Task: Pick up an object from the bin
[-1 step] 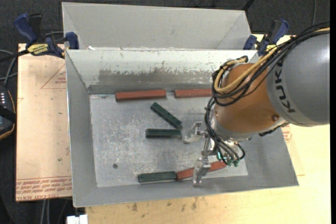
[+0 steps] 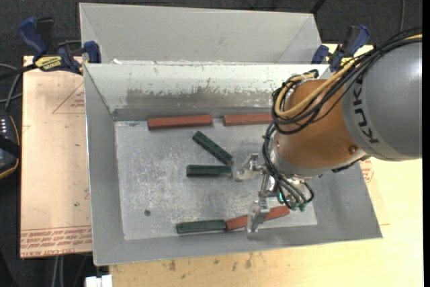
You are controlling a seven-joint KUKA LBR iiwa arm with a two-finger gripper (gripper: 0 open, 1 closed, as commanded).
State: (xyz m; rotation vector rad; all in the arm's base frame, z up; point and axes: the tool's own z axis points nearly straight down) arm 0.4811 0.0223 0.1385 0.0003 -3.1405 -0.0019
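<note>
Starts with the grey metal bin (image 2: 201, 80): sloped walls, flat scuffed floor. Then the arm (image 2: 393, 104), in from the right, with its orange cover (image 2: 316, 138) hanging above the right half of the floor.

Under the cover sits the gripper (image 2: 252, 193), low over the floor, fingers spread wide apart from far side to near side. Far fingertip stands just beside the right end of the middle green bar (image 2: 208, 171), which lies level in mid-floor; cannot tell whether touching. Near fingertip comes down at the front red-brown bar (image 2: 277, 213), close to the front wall, on it or right against it. Spans a patch of floor between those two bars.

Along the back wall, end to end with a small gap: the long red-brown bar (image 2: 179, 121) at left, the short red-brown bar (image 2: 242, 119) running under the cover. Just beyond the middle green bar, the tilted green bar (image 2: 211, 148), lower end toward the far fingertip. At the front, the front green bar (image 2: 201, 227), meeting the left end of the front red-brown bar.
</note>
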